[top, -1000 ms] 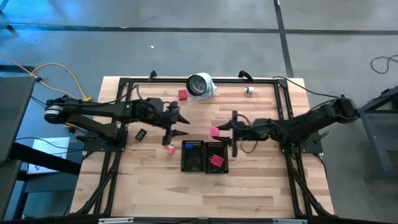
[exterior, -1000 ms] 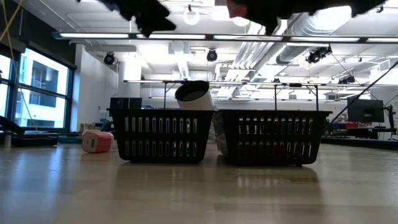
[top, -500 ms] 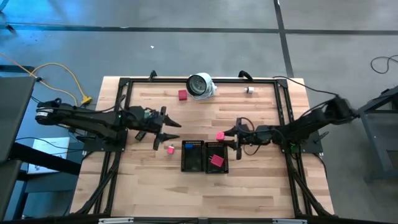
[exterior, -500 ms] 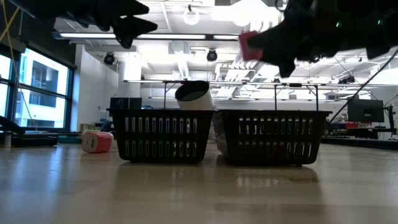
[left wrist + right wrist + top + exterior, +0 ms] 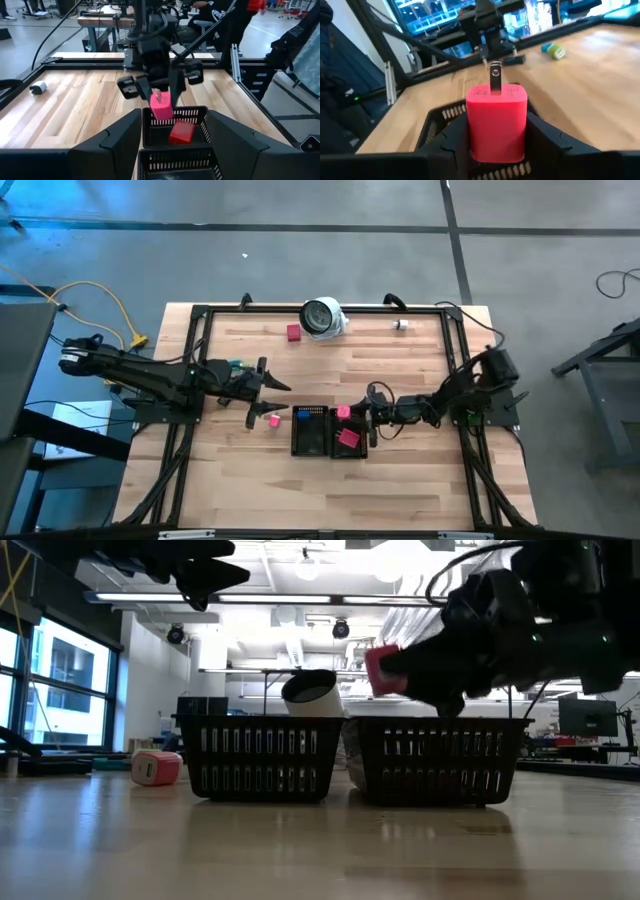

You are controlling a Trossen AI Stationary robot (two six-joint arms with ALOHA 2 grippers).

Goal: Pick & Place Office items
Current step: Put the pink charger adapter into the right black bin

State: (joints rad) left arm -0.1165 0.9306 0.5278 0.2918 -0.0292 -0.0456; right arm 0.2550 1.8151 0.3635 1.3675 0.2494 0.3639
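A pink piece [image 5: 343, 412] was pinched by the right gripper [image 5: 361, 416] at centre frame, above the right tray [image 5: 348, 448]; the left gripper [image 5: 272, 401] was held spread, centre-left.

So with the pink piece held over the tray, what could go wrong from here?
1. The right gripper holds the pink piece near the rim of the right-hand tray, so a release now might catch the rim and bounce out.
2. A red piece already lies in that tray; the pink one could land on it and tip.
3. The left gripper hangs close by, jaws open, near another pink piece.
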